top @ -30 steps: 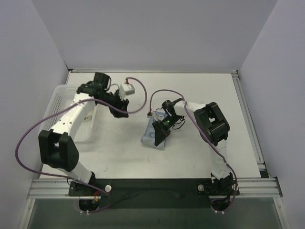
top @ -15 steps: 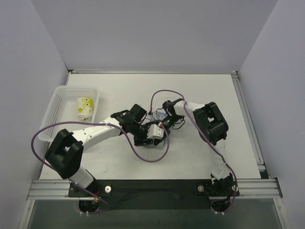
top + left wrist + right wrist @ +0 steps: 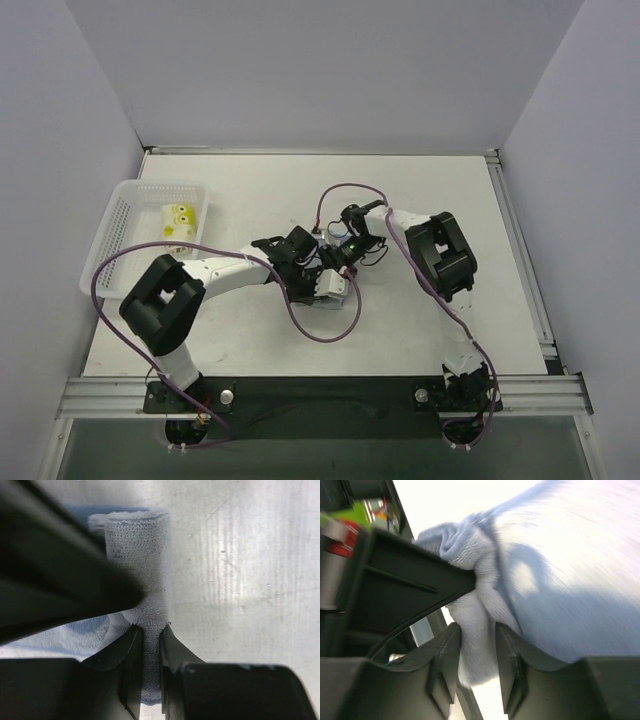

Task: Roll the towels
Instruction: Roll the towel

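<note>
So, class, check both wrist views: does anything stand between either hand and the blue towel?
Nothing visible does. In the left wrist view the left hand pinches the rolled blue towel directly; in the right wrist view the right hand has a fold of it between its fingers.

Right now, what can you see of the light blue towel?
The light blue towel is soft, looped, terry-like cloth. Part of it is rolled into a tube lying on the pale table, and the rest is loose and bunched. The left tool pinches the roll, and the right tool is letting go of a fold. From above it is mostly hidden.
</note>
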Robot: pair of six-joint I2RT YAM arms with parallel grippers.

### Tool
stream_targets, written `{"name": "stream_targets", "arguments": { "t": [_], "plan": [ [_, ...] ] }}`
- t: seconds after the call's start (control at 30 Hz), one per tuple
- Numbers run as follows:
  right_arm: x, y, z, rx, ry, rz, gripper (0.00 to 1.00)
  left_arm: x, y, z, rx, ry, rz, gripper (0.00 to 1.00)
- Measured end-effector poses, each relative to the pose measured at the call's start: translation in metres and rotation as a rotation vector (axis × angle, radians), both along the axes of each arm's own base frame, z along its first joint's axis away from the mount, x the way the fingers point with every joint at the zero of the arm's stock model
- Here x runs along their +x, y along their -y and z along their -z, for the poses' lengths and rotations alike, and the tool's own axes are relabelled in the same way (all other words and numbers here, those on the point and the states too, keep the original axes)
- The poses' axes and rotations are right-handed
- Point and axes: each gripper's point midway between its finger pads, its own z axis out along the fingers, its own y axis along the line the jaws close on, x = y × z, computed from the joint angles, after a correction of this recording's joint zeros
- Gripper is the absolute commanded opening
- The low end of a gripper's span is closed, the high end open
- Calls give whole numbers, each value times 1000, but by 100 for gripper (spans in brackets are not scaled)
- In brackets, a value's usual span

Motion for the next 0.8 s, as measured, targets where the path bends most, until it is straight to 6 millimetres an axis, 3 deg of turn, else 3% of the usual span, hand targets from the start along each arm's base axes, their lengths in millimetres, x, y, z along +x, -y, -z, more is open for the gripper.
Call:
{"name": "stream_targets", "arguments": {
  "t": [0.13,0.27,0.37,0.43,0.67,0.8],
  "plan": [
    [37,10,-8,-39,30,103,40,-19,-5,1,42,-82,-12,4],
    [79,39,-6,-127,83,234,41,-41,-13,1,90,-193,-58,4],
    [96,55,-1,-199,119,286,38,-50,-16,0,119,-269,-109,4],
    [100,53,1,-233,140,278,35,-53,-14,0,135,-313,-141,4],
    [109,12,11,-244,189,190,32,-62,-5,2,179,-485,-215,4],
    [124,24,9,-254,203,229,37,-63,-5,3,176,-611,-250,6]
  ]
}}
